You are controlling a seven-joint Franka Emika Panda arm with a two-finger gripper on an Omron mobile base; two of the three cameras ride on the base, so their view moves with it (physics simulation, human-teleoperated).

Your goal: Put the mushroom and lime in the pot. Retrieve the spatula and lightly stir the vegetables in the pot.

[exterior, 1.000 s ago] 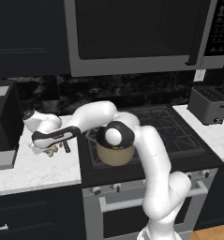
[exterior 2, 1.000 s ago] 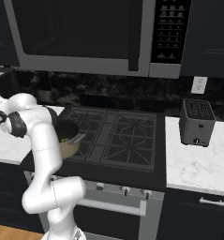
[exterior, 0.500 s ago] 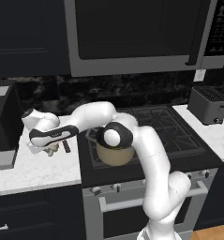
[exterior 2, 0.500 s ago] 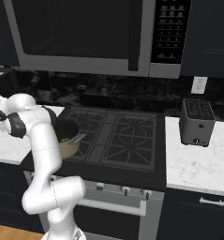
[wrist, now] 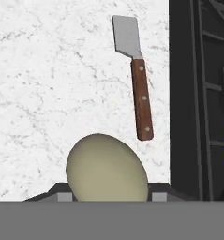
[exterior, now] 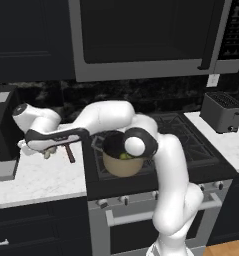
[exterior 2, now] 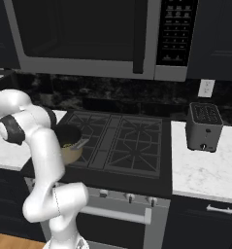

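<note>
My gripper [exterior: 43,149] hangs low over the white counter left of the stove, shut on the mushroom [wrist: 106,168]; its pale rounded cap sits between the fingertips in the hand view. The mushroom [exterior: 47,154] peeks out below the hand in the left base view. The spatula [wrist: 132,70] lies flat on the counter just beyond it, grey blade pointing away, red-brown handle [exterior: 69,152] near the stove edge. The tan pot [exterior: 111,170] stands on the front left burner, and the lime [exterior: 123,156] rests inside it. The right base view shows the pot [exterior 2: 71,154] behind my arm.
A black appliance [exterior: 1,125] stands at the left end of the counter, close to my hand. The stove's raised grates [exterior 2: 122,141] lie right of the pot. A grey toaster [exterior 2: 203,127] sits on the right counter. The microwave [exterior: 141,35] hangs overhead.
The jaws have come together on the mushroom. The arm has risen, still over the left counter.
</note>
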